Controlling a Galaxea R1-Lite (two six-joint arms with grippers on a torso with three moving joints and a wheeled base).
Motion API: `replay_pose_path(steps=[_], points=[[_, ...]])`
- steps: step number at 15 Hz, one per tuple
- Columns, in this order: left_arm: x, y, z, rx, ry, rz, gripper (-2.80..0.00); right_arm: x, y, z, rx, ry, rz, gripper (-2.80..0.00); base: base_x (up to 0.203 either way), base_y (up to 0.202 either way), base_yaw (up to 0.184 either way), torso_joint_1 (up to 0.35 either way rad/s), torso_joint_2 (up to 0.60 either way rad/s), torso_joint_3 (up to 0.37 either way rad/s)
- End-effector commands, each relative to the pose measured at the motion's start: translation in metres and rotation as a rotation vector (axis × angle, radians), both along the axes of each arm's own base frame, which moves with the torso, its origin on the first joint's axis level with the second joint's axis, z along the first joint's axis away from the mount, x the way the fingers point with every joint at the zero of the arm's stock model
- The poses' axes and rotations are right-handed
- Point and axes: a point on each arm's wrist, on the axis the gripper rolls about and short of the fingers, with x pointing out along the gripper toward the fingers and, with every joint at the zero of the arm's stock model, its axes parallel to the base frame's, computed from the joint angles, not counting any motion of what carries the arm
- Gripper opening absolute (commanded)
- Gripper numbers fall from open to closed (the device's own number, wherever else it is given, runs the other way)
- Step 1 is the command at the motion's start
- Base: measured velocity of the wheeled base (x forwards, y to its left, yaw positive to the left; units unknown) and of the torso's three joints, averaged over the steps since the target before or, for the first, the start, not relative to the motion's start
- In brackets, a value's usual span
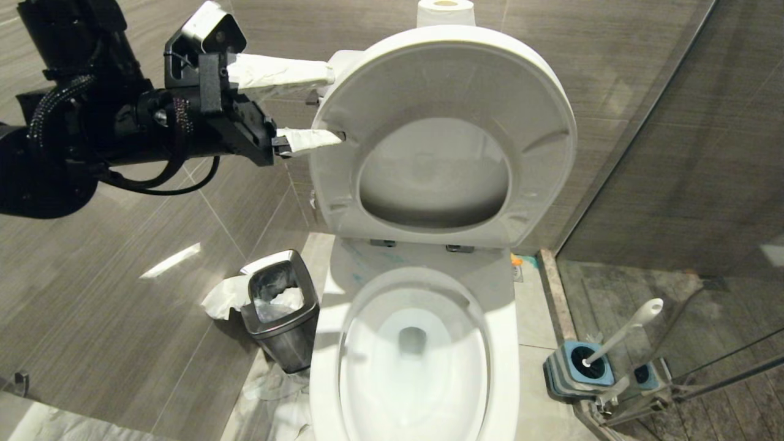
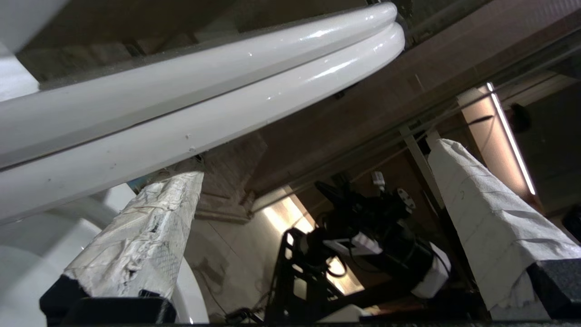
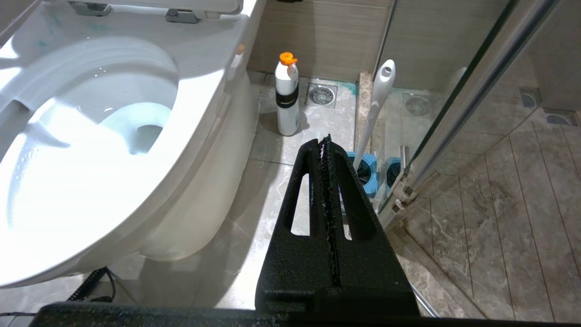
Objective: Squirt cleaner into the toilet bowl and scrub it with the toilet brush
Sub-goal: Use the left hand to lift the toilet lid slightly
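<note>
The toilet bowl (image 1: 324, 373) stands open in the head view, its seat (image 1: 542, 141) and lid raised upright together. Its water is tinted pale blue by the cleaner (image 3: 131, 120), and blue smears mark the rim behind the basin (image 1: 367, 264). My left gripper (image 1: 335, 105) is open at the raised seat's left edge, with paper-wrapped fingers. One fingertip (image 2: 193, 170) touches the seat's edge (image 2: 204, 131), and nothing is between the fingers. The toilet brush (image 1: 625, 327) leans in its holder on the floor to the right. My right gripper (image 3: 324, 141) hangs shut and empty, low beside the bowl.
A white bottle with an orange cap (image 3: 287, 97) stands on the floor between toilet and brush holder (image 1: 579, 367). A steel waste bin (image 1: 282, 312) with paper in it sits left of the bowl. A glass shower partition (image 1: 674, 159) closes off the right side.
</note>
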Motion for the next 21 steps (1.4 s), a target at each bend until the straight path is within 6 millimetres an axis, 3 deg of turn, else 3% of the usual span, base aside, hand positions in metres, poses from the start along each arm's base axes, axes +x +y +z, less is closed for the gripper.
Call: replay_pose_path(steps=[1,7,14,21], points=[[0.019,-0.005,-0.005,-0.005,-0.001,0.032,0.00,0.000,0.000,0.000,0.000,0.002,0.002,-2.80,0.000,0.000,0.000,0.000,0.00,0.000],[0.051,-0.018,-0.023,-0.048,-0.141,0.162,0.00,0.000,0.000,0.000,0.000,0.002,0.001,-2.80,0.000,0.000,0.000,0.000,0.00,0.000],[0.081,-0.028,-0.029,-0.048,-0.265,0.359,0.00,0.000,0.000,0.000,0.000,0.002,0.001,-2.80,0.000,0.000,0.000,0.000,0.00,0.000],[0.090,-0.043,-0.027,-0.032,-0.370,0.513,0.00,0.000,0.000,0.000,0.000,0.002,0.001,-2.80,0.000,0.000,0.000,0.000,0.00,0.000]])
